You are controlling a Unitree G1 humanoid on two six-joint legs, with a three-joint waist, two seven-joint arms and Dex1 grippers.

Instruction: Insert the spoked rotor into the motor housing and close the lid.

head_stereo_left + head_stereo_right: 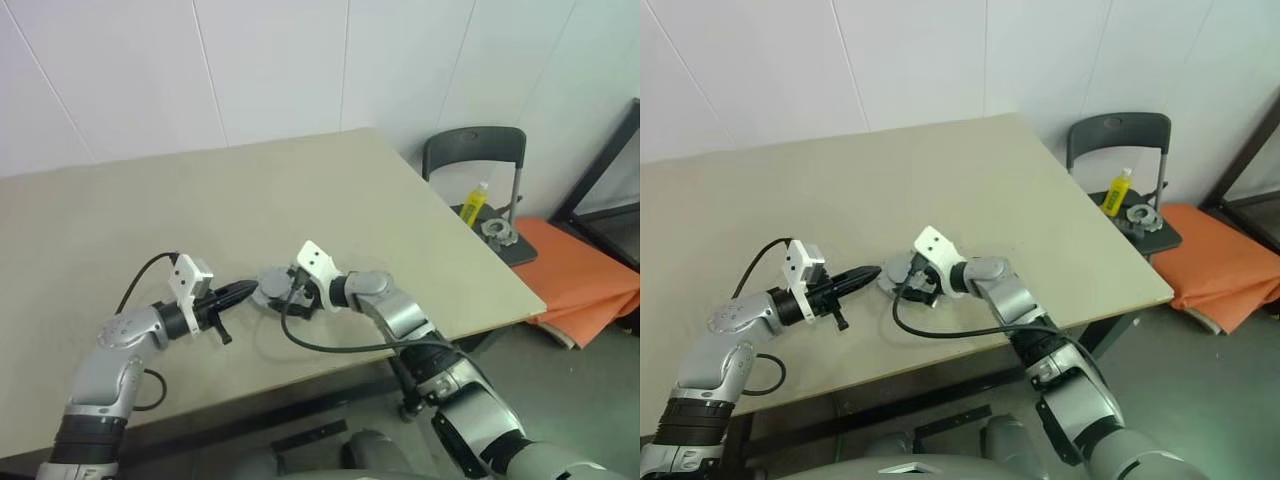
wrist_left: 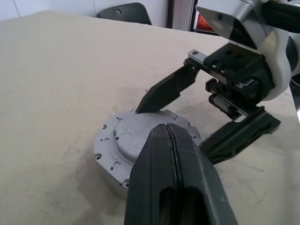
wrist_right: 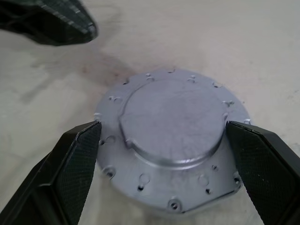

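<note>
A round grey metal lid (image 3: 173,117) lies flat on the tan table (image 1: 300,190), plain raised face up, with small holes around its rim. My right gripper (image 1: 285,295) is open and straddles it, one black finger (image 3: 75,159) on each side close to the rim. My left gripper (image 2: 166,129) is shut with nothing in it, and its tip hovers by the lid's left edge (image 2: 124,140), opposite the right hand. The spoked rotor is hidden. I cannot tell whether the motor housing sits under the lid.
The table's right edge (image 1: 480,260) runs close to a dark folding chair (image 1: 475,150). On the chair stand a yellow bottle (image 1: 474,203) and a small metal part (image 1: 498,232). An orange mat (image 1: 585,275) lies beyond. Black cables hang from both wrists.
</note>
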